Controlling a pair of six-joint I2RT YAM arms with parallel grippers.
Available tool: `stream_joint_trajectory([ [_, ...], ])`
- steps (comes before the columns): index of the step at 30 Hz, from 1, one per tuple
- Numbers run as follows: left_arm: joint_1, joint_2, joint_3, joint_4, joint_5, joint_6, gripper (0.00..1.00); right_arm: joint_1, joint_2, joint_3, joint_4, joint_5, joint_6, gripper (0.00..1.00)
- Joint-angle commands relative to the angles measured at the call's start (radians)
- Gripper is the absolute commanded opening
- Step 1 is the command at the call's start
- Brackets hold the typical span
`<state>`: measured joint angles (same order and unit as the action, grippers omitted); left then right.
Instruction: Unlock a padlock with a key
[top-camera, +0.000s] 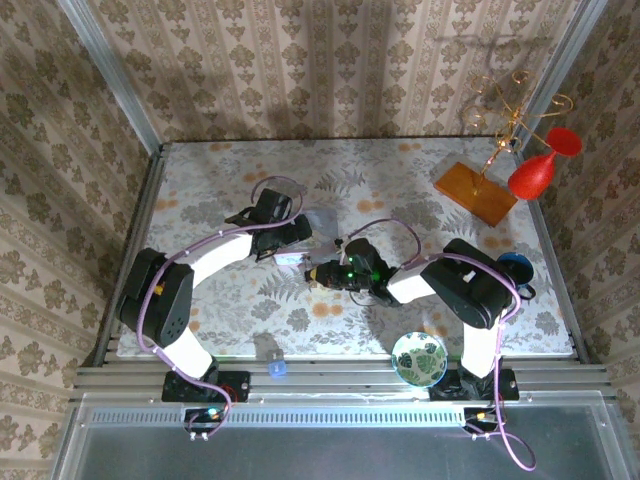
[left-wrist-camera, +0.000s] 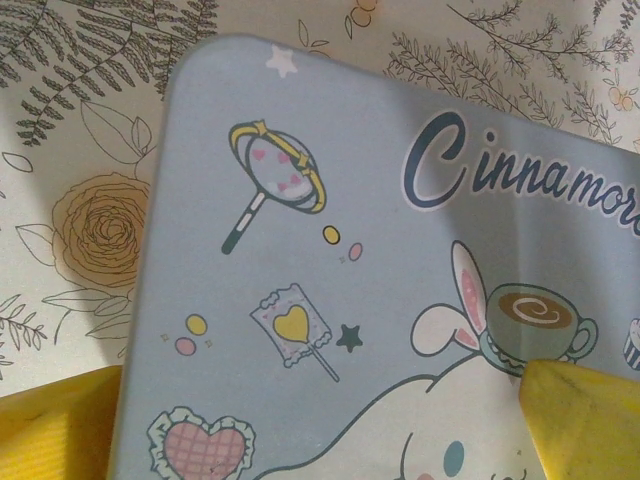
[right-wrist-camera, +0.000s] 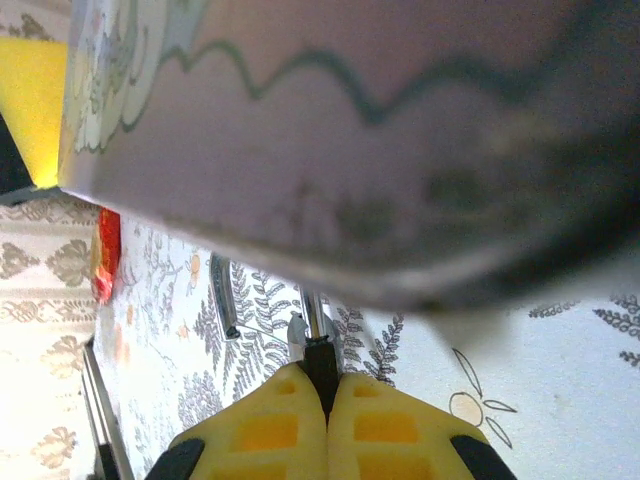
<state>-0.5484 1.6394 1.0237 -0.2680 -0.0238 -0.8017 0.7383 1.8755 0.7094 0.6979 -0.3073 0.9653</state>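
A: How should this step be done well?
B: I'd say brace the tin box (top-camera: 318, 222), line the key's tip up with the keyhole before pushing, and go slowly, since so small a pinch could twist

A: From the top view?
B: Mid-table, the left gripper (top-camera: 293, 243) sits at the tin. The right gripper (top-camera: 318, 273) meets it from the right. I can't pick out the padlock

A: Left wrist?
B: The yellow fingers (left-wrist-camera: 55, 425) stand wide apart, one off the tin's left edge and one over its lid, clasping nothing

A: Right wrist?
B: The pads (right-wrist-camera: 390, 425) are pressed together, pinching a thin dark-and-silvery piece, the key (right-wrist-camera: 320, 365) I judge, just beside the tin's side wall
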Motion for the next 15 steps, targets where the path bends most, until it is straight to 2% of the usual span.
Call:
stream_joint_trajectory([
  [1,-0.019,-0.007,-0.020,0.024,0.041,-0.046,0.97,0.029,0.003,-0.014,-0.050,0.061,0.151,0.00],
  [8,-0.035,-0.017,-0.051,0.063,0.044,-0.100,0.98,0.049,-0.107,0.011,-0.229,0.214,0.234,0.00],
  [15,-0.048,-0.019,-0.063,0.082,0.048,-0.122,0.98,0.050,-0.195,0.057,-0.427,0.335,0.228,0.00],
])
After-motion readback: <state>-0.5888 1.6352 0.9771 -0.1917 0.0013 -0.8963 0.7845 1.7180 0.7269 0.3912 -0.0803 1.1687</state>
